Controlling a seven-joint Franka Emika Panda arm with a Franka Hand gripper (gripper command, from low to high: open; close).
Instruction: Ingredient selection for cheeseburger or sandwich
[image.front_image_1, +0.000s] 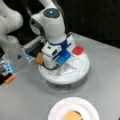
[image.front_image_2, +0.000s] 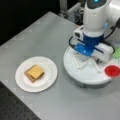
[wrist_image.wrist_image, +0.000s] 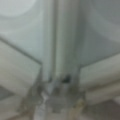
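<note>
On the white plate (image.front_image_2: 22, 82) lies a small stack (image.front_image_2: 34, 73), a tan toast square with a yellow-orange cheese square on top; it also shows at a front view's bottom as the stack (image.front_image_1: 73, 115). Another tan toast square (image.front_image_1: 38, 59) rests at the left rim of the round white tray (image.front_image_1: 80, 71). My gripper (image.front_image_1: 55, 65) is lowered over the tray's middle, close to its raised dividers, and the blue hand (image.front_image_2: 85, 48) hides its fingers. The wrist view shows only white divider ridges meeting, from very near. No patty shows.
A red round disc (image.front_image_2: 112, 70) lies on the tray's right side, also seen as the disc (image.front_image_1: 78, 50). A green lettuce piece (image.front_image_2: 117, 53) sits behind it. Grey equipment (image.front_image_1: 15, 56) with an orange part (image.front_image_1: 10, 79) stands at the left. Grey tabletop (image.front_image_2: 50, 35) lies between plate and tray.
</note>
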